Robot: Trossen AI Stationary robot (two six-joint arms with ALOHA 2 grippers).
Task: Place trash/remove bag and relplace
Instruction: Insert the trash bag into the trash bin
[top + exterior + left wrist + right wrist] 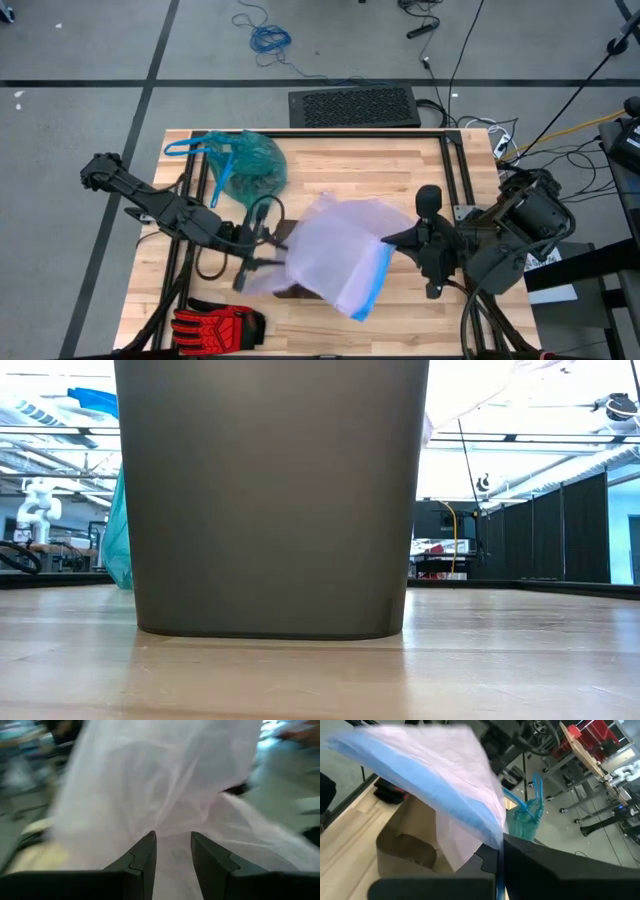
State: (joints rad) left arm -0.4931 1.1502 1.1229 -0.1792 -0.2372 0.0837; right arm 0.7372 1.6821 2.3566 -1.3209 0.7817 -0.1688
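Filling most of the low view, the grey-brown bin [272, 500] stands upright on the wooden table [520, 660], with a strip of teal plastic showing past its left edge. In the high view the bin is almost wholly covered by the pale lilac bag [340, 255], which is spread across the middle of the frame; only dark parts of the bin show at the bag's upper left edge and under its lower edge. The bag's blue rim [378, 278] runs down its right side. The left gripper [268, 250] sits at the bag's left edge, left of centre in the frame; the left wrist view shows its two fingers [145, 857] set a little apart with lilac film lying in the gap, but whether they pinch that film cannot be determined. The right gripper [392, 240] meets the bag at its right edge, centre right of the frame; in the right wrist view its jaws are together and clamped on the blue rim, with the film hanging over the open bin below. The teal-green bag [250, 165] lies bunched on the table in the upper left of the high view, well apart from both grippers, its blue drawstring loops [190, 147] trailing toward the left. A red-and-black glove [215, 325] lies at the lower left of the table. No loose trash is visible in any view.
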